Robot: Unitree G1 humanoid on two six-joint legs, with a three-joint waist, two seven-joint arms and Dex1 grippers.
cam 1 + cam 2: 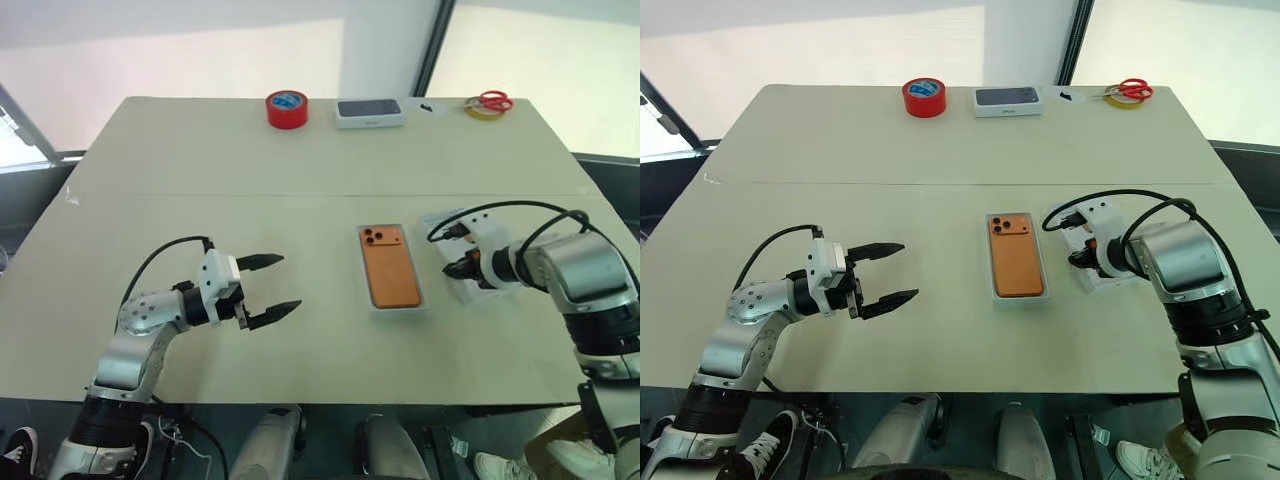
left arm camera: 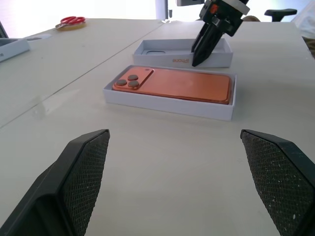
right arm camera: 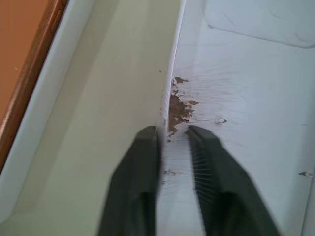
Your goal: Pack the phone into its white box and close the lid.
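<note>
Already packed: phone (image 1: 389,265) lying face-down inside white box (image 1: 372,296), mid-tabletop (image 1: 200,180). Right pincer (image 3: 172,135) closing on near wall of lid (image 2: 162,48) just beside; left pincer (image 1: 268,288) wide, idle. Still to lift and seat.

Head eyes overlook the table (image 1: 200,180); wrist cameras sit low, close.
</note>
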